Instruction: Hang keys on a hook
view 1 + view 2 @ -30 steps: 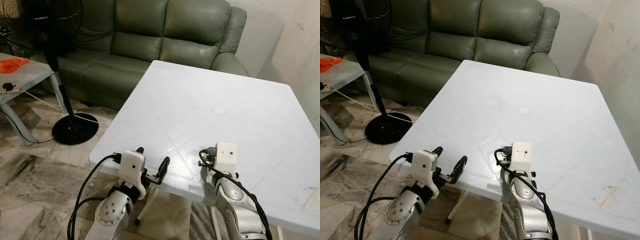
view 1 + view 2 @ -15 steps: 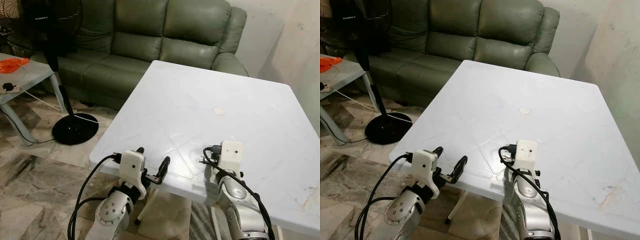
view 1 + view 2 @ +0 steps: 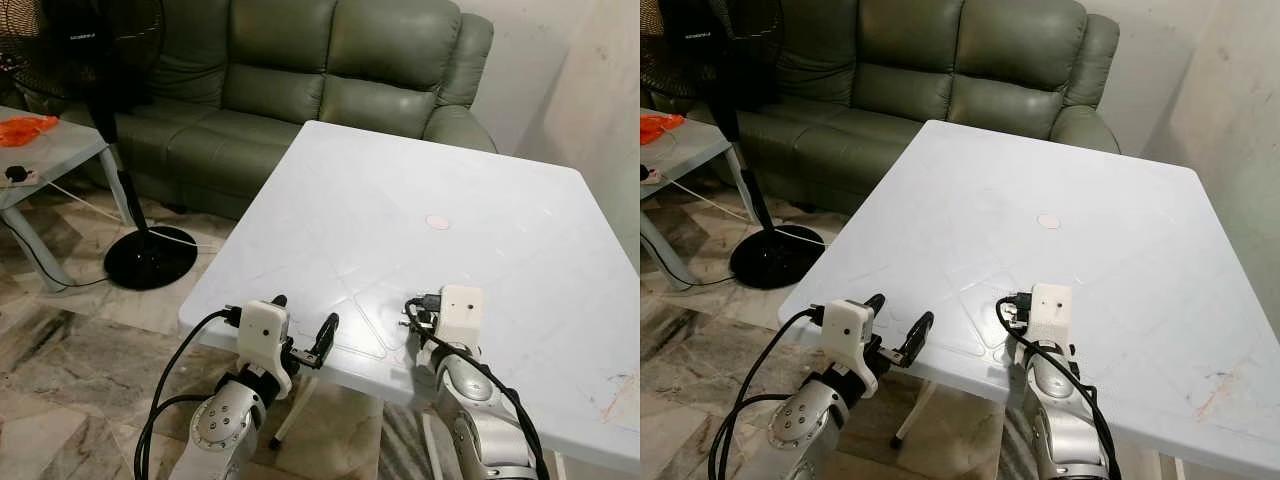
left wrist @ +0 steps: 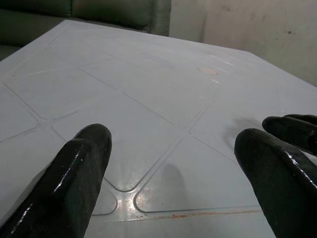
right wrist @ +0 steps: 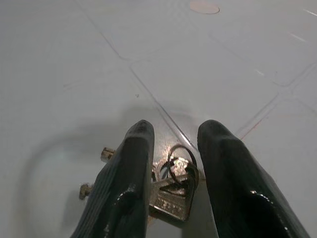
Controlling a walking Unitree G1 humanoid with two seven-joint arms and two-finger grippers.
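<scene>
A small bunch of keys (image 5: 172, 194) on a ring lies on the white table (image 3: 420, 180) near its front edge. My right gripper (image 5: 176, 133) is low over the table, its two black fingers partly open over the bunch; two key tips stick out beside one finger. In the eye views the white camera block (image 3: 458, 312) on that wrist hides the fingers and most of the keys. My left gripper (image 3: 306, 312) hovers at the table's front left edge, open with nothing between its fingers (image 4: 84, 163).
A green sofa (image 3: 300, 70) stands behind the table. A black standing fan (image 3: 110, 90) and a low side table (image 3: 50, 150) with an orange object are at the left. A wall (image 3: 600, 90) runs along the right. Marble floor lies below.
My right wrist has shifted slightly to the right over the table's front part. The left arm has stayed in place.
</scene>
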